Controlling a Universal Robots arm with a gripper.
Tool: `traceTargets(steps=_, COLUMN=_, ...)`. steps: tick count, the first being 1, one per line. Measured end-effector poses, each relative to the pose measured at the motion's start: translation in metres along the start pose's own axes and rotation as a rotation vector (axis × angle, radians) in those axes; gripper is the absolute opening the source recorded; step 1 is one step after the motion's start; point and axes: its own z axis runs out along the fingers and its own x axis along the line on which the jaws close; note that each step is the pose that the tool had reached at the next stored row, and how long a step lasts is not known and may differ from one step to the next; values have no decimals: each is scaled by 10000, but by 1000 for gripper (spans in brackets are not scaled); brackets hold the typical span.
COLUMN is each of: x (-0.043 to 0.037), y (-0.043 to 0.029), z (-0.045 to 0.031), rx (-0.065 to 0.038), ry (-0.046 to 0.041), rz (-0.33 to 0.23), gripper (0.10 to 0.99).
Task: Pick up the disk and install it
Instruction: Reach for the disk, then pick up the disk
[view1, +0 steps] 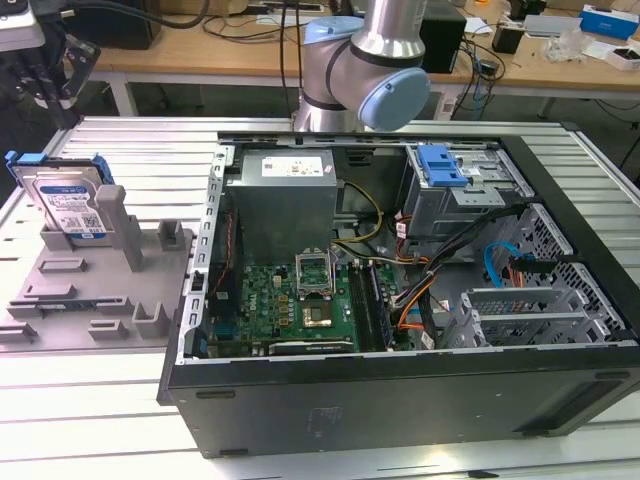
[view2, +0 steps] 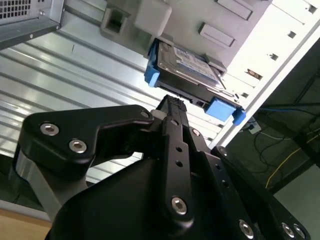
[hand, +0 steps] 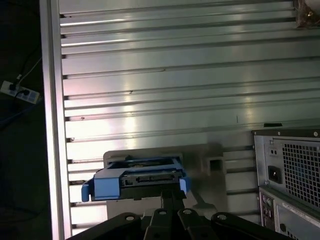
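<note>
The disk (view1: 65, 200) is a silver drive with a white-and-blue label in a bright blue frame. It stands on edge in a grey holder (view1: 100, 290) at the exterior view's left, on the ribbed metal table. In both wrist views my gripper (view2: 172, 103) (hand: 171, 194) hangs apart from the disk (view2: 187, 65) (hand: 140, 177), pointing at its upper edge, shut with nothing between its fingers. The arm's body (view1: 365, 70) rises behind the open computer case (view1: 400, 400).
The open case holds a grey power supply (view1: 285, 200), a motherboard (view1: 290, 295) and a drive cage with a blue latch (view1: 440, 165). The case's rear panel (hand: 290, 175) is near the holder. The table edge (hand: 50, 125) drops to a floor with a power strip (hand: 15, 90).
</note>
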Motion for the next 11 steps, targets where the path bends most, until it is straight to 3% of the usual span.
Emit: traceTargets(steps=11, x=3, y=0, z=0, rx=0, ry=1, rz=0, gripper=106)
